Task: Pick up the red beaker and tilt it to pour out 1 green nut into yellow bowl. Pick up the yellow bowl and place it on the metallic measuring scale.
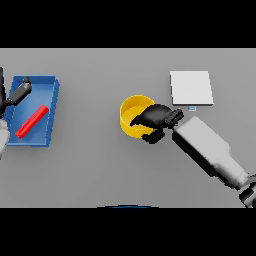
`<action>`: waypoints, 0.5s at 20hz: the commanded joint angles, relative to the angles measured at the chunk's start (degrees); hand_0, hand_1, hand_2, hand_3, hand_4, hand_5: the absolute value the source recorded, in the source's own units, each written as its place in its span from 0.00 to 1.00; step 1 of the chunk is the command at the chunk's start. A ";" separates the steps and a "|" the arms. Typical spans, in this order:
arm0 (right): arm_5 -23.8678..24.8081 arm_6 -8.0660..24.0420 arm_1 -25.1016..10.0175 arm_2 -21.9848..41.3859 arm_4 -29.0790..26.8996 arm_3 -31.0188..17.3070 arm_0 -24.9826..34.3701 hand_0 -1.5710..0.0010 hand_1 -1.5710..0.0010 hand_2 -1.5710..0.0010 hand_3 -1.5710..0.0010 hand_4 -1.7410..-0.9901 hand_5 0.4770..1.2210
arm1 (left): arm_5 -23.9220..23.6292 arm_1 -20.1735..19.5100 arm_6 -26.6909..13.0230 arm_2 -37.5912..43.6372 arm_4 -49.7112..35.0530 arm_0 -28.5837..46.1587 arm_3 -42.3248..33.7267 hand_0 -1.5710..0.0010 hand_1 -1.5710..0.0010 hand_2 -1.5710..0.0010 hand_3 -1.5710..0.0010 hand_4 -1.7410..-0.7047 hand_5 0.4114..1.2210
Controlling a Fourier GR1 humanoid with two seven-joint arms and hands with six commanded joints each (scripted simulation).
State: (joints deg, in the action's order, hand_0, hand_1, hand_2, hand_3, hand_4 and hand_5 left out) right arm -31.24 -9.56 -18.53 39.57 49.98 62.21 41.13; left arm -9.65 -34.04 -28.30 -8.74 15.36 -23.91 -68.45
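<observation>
Red beaker (32, 121) lies diagonally in blue tray (52, 107).

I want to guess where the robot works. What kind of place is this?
Probably a lab-style test bench: a bare grey table with a metallic measuring scale, a yellow bowl and a blue tray.
</observation>
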 commanded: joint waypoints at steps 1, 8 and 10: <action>0.59 -0.37 -0.03 0.24 0.14 0.22 -0.42 0.57 0.58 0.61 0.80 0.46 0.67 | -0.34 0.46 0.89 -0.45 0.25 0.71 -0.17 1.00 1.00 1.00 1.00 0.95 0.36; -1.41 -0.18 -0.78 0.72 -1.87 0.83 -0.19 0.12 0.12 0.21 0.23 0.10 0.93 | 0.19 -0.12 1.22 -0.57 0.26 1.07 -0.87 1.00 1.00 1.00 1.00 0.96 0.35; -1.16 -1.04 -1.46 0.86 -2.34 1.27 -0.26 0.08 0.08 0.19 0.16 0.06 0.96 | 0.18 -0.04 0.59 -0.82 0.69 0.28 -0.34 1.00 1.00 1.00 1.00 0.97 0.34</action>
State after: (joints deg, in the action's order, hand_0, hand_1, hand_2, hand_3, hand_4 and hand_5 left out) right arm -32.29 -10.82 -20.00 40.41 47.55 63.51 40.92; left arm -9.47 -34.07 -27.74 -9.56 16.05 -23.64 -68.79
